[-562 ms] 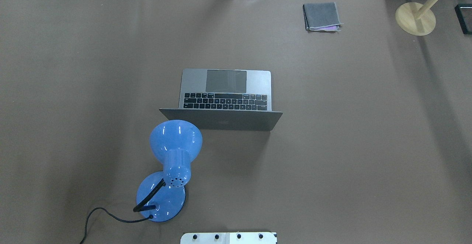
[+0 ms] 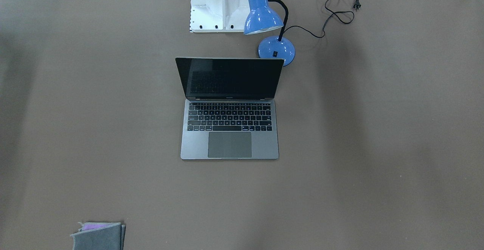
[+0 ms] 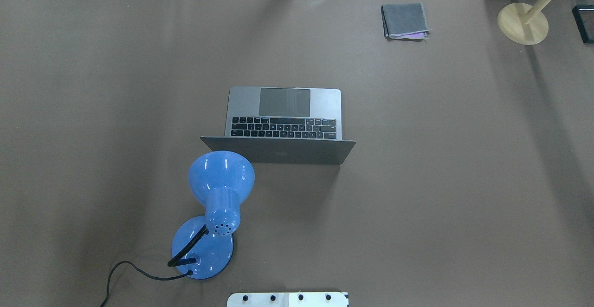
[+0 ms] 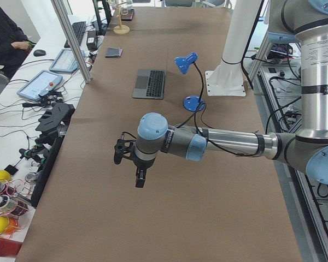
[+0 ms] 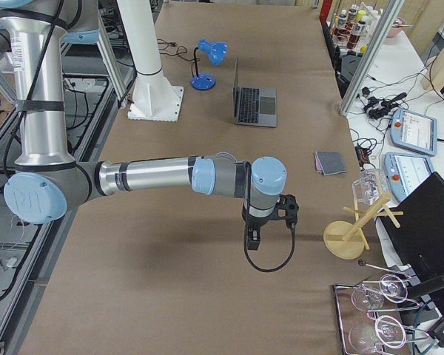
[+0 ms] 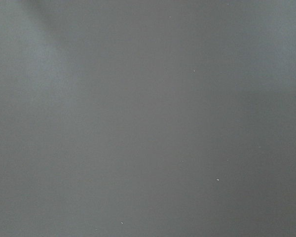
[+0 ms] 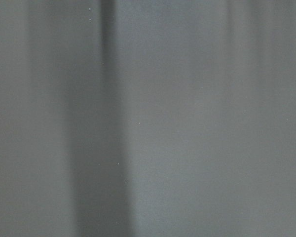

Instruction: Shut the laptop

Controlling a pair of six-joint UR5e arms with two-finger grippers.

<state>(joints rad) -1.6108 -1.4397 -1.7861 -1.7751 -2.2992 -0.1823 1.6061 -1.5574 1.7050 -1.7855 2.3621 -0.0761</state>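
Jaws first: both of mine only show up in the side views, so I can't tell if either pair is apart or together. My left gripper (image 4: pixel 132 164) and right gripper (image 5: pixel 260 229) each hang over bare brown table (image 3: pixel 441 158), one toward each end, well apart from the laptop (image 3: pixel 284 116). That sits open mid-table, lid upright, dark screen facing away from my base. A blue desk lamp (image 3: pixel 218 205) stands just beside the lid's corner on my left side. Off the right end there's a dark tray (image 5: pixel 342 296) with wine glasses in it. A wooden stand (image 3: pixel 523 22) and a folded grey cloth (image 3: pixel 404 20) sit at the far right.
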